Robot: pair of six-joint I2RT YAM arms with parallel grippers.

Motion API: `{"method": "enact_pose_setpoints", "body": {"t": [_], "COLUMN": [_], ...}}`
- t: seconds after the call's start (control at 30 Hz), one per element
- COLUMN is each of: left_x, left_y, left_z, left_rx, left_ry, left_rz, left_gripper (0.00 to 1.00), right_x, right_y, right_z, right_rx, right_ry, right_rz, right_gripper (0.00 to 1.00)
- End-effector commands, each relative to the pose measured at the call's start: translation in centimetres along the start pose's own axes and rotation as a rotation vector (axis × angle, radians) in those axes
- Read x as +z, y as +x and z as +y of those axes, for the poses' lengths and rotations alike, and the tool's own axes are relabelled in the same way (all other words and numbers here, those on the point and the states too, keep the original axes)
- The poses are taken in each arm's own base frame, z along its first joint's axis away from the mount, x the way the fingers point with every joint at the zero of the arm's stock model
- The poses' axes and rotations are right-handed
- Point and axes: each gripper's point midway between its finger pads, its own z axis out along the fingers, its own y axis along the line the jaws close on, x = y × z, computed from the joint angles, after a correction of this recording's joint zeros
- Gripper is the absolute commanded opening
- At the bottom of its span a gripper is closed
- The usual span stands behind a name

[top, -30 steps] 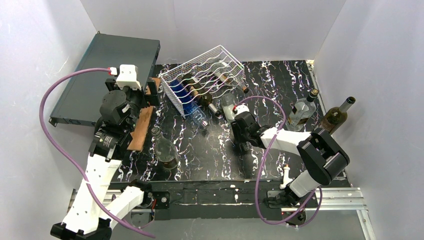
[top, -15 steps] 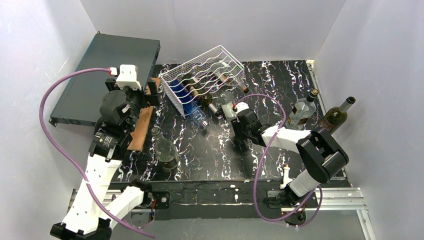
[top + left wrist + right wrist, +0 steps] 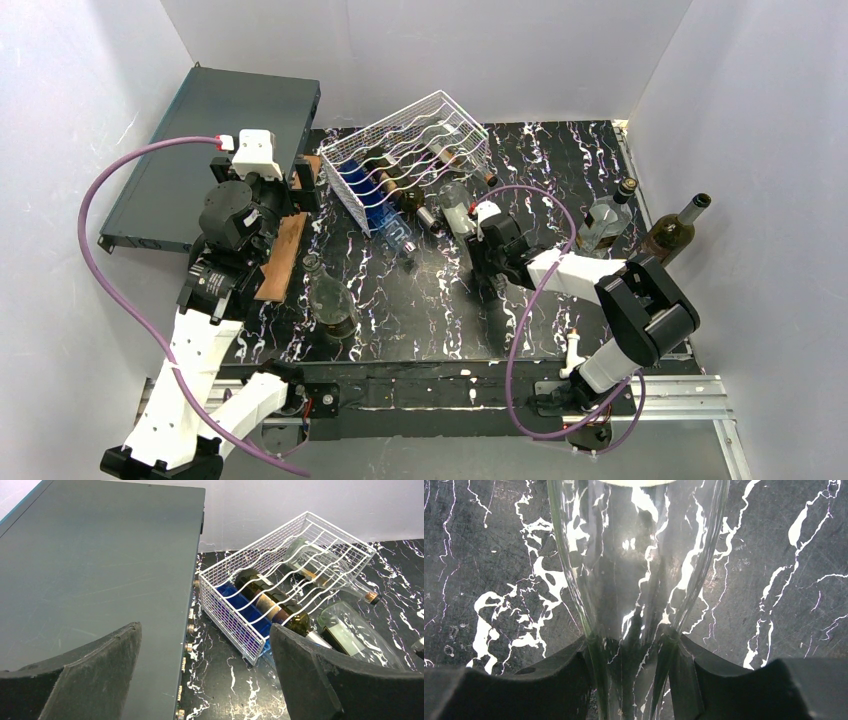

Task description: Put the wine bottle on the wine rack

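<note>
The right gripper [image 3: 631, 650] is clenched on the narrow neck of a clear glass wine bottle [image 3: 639, 555], its black fingers [image 3: 559, 680] pressed against the glass on either side. In the wrist view the bottle widens straight away from the jaws over the black, white-veined table [image 3: 484, 555]; I cannot tell whether it rests on that surface or hangs just above it. From above, the bottle lies low with its long axis running from the gripper up and to the left, base leading and neck trailing. The white wire-grid wine rack [image 3: 400, 125] with wavy tiers sits just beyond the base, near its front right corner. The bottle looks roughly aimed at the rack's open side, so the likely next move is to slide or lift it base-first into a free trough, beside the dark bottle [image 3: 272, 607] already lodged there. The left gripper [image 3: 204, 630] hangs released, jaws wide apart, over the edge of a flat dark grey box [image 3: 100, 555], looking at the rack's other end. The right arm is the nearer one and has the bottle.
</note>
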Motion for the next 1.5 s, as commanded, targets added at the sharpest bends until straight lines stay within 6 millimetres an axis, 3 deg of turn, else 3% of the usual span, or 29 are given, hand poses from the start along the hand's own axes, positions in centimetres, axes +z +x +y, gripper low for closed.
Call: {"method": "enact_pose_setpoints", "body": {"t": [0.0, 0.43, 0.83, 1.47], "left_x": [-0.2, -0.2, -0.1, -0.1], "left_y": [-0.6, -0.5, -0.5, -0.5], "left_z": [0.2, 0.2, 0.2, 0.2], "left_rx": [-0.001, 0.003, 0.003, 0.006], "left_ry": [-0.010, -0.013, -0.012, -0.011], "left_rz": [-0.029, -0.026, -0.025, -0.021], "left_gripper": [0.99, 0.99, 0.99, 0.99], "right_x": [-2.1, -3.4, -2.9, -0.5], "right_y": [-9.4, -13.4, -16.3, -18.1], "right_z": [0.6, 0.8, 0.4, 1.2], "right_rx": [0.024, 0.008, 0.017, -0.015], "right_ry": [-0.044, -0.087, -0.092, -0.120], "right_rz": [-0.275, -0.392, -0.436, -0.424], "right_gripper": [0.01, 0.01, 0.01, 0.01]}}
